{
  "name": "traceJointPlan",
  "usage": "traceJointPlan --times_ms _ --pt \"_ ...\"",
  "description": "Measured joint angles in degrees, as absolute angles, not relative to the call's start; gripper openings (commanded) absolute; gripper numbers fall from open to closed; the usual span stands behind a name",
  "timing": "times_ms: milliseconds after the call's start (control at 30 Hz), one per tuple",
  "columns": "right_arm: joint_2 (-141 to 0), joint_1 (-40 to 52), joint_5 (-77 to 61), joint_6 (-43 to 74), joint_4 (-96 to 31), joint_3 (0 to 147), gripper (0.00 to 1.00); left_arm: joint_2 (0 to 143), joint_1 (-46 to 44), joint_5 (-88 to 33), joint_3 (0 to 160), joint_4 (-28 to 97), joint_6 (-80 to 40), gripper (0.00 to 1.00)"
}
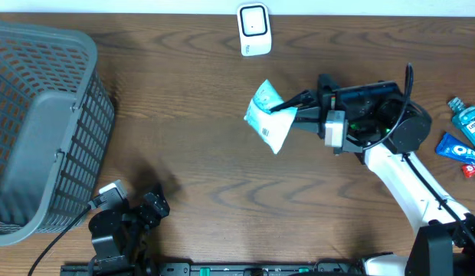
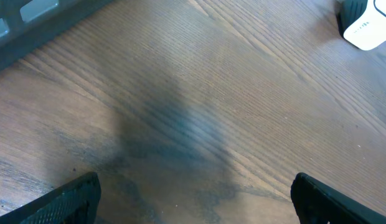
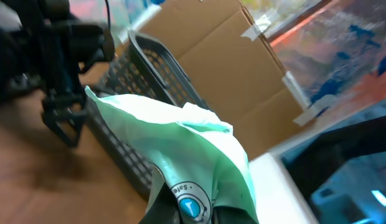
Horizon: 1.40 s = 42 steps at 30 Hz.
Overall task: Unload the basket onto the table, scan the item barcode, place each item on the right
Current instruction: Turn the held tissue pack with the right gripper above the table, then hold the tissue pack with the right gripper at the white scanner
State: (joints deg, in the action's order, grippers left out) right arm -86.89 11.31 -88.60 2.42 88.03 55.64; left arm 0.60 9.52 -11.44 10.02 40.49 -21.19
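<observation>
A white and teal pouch (image 1: 270,116) hangs above the table's middle, its barcode facing up. My right gripper (image 1: 289,109) is shut on the pouch's right edge. In the right wrist view the mint-green pouch (image 3: 180,137) fills the centre and the right gripper (image 3: 193,211) pinches its lower edge. The white scanner (image 1: 253,29) stands at the table's far edge, beyond the pouch and apart from it; its corner (image 2: 367,25) shows in the left wrist view. Near the front left my left gripper (image 1: 155,203) rests open, and between its spread fingers (image 2: 196,199) is only bare wood.
A grey mesh basket (image 1: 38,123) fills the left side and shows behind the pouch in the right wrist view (image 3: 149,68). A blue bottle (image 1: 467,119) and a blue tube (image 1: 458,148) lie at the right edge. A cardboard box (image 3: 211,43) stands beyond the table.
</observation>
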Motion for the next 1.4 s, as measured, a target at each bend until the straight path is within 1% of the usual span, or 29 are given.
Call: traceJointPlan --times_ms 200,300,367,400,467,533,633,700,733,767,800,833,933,1000,1200,1333,1400 --pt "-86.89 10.72 -88.60 -1.32 88.05 55.64 0.02 0.60 9.52 -11.44 10.02 40.49 -21.19 0.98" --pt "-86.89 10.72 -88.60 2.37 88.05 55.64 0.01 0.60 9.52 -11.44 10.02 40.47 -21.21 0.98" --pt "-86.89 10.72 -88.58 9.78 88.05 55.64 0.01 0.60 9.52 -11.44 10.02 40.47 -21.19 0.98" --pt "-86.89 10.72 -88.62 18.26 87.99 55.64 0.01 0.60 9.52 -11.44 10.02 40.47 -21.19 0.98" --pt "-86.89 10.55 -88.58 31.16 86.56 55.64 0.01 0.60 9.52 -11.44 10.02 40.47 -21.19 0.98" --pt "-86.89 10.31 -88.62 41.63 82.72 55.61 0.01 0.60 9.52 -11.44 10.02 40.47 -21.19 0.98" --pt "-86.89 10.20 -88.55 52.88 70.98 55.33 0.01 0.60 9.52 -11.44 10.02 40.49 -21.19 0.98" --pt "-87.02 10.22 -88.42 55.70 61.89 55.11 0.01 0.60 9.52 -11.46 10.02 40.47 -21.19 0.98" --pt "-87.07 10.24 -87.70 56.25 54.33 54.96 0.01 0.60 9.52 -11.42 10.02 40.49 -21.21 0.98" --pt "-87.15 10.24 -86.96 56.62 49.56 54.89 0.01 0.60 9.52 -11.42 10.02 40.49 -21.21 0.98" --pt "-87.44 10.24 -85.49 56.55 43.42 54.72 0.01 0.60 9.52 -11.44 10.02 40.49 -21.21 0.98" --pt "-87.64 10.24 -83.02 55.61 34.50 54.68 0.01 0.60 9.52 -11.44 10.02 40.49 -21.19 0.98" --pt "-88.12 10.31 -73.89 54.65 20.05 54.24 0.01 0.60 9.52 -11.44 10.02 40.51 -21.19 0.98" --pt "-88.23 10.63 -65.65 53.71 13.80 54.11 0.02 0.60 9.52 -11.44 10.02 40.47 -21.19 0.98" --pt "-88.36 13.54 -43.77 54.83 6.50 54.13 0.02 0.60 9.52 -11.44 10.02 40.47 -21.19 0.98" --pt "-89.60 17.47 -34.96 59.22 6.39 54.13 0.02 0.60 9.52 -11.44 10.02 40.49 -21.19 0.98" --pt "-91.77 19.70 -31.42 61.80 9.19 54.13 0.02 0.60 9.52 -11.46 10.02 40.49 -21.19 0.98"
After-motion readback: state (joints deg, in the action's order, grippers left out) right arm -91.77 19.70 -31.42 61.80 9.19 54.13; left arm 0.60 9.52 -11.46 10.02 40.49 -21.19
